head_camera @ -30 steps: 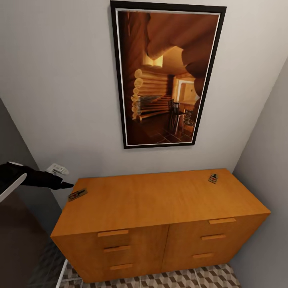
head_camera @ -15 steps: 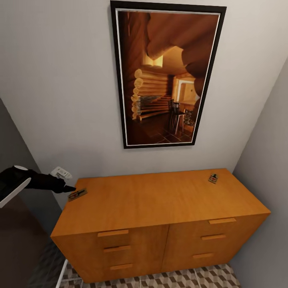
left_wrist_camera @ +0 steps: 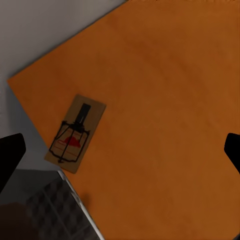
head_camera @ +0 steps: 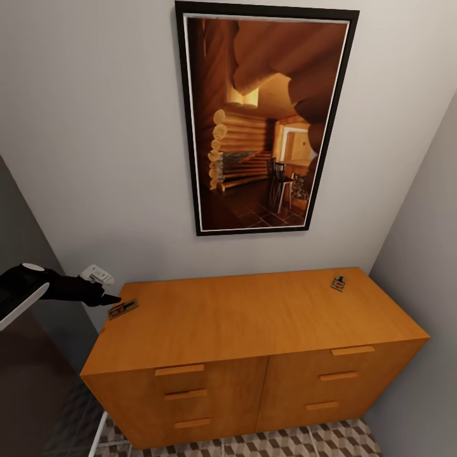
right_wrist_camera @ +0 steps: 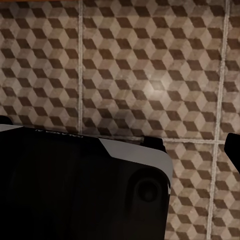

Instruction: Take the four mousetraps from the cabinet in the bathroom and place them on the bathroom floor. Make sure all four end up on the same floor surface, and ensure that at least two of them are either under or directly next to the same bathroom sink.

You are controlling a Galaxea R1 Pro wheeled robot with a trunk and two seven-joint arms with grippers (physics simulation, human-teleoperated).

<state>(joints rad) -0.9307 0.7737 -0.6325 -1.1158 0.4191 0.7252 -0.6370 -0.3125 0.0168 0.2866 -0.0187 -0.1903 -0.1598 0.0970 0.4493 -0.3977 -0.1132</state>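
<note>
Poised at the far left corner of the orange-brown cabinet [head_camera: 254, 317]: left gripper [head_camera: 113, 297], fingers spread wide and empty, tips just short of a mousetrap [head_camera: 122, 308] lying flat on the top near that corner. In the left wrist view, the same trap [left_wrist_camera: 75, 134] seen between the two dark fingertips [left_wrist_camera: 10, 155], much nearer one finger than the other, with the cabinet's edge close beside it. Long axis of the trap set aslant to the cabinet's back edge, and not squarely across the line between the fingers, so some turning or sideways shift probably needed before closing. Second mousetrap [head_camera: 338, 283] at the far right corner of the top, well apart from the first and beyond the left arm's present reach. Right gripper [right_wrist_camera: 120, 145] pointed down at the cube-patterned bathroom floor [right_wrist_camera: 150, 65], jaws apart, nothing between them, its nearer fingertip hard to make out against a dark, white-edged body. Height of the left fingertips above the wood hard to judge; contact with the trap not evident.
</note>
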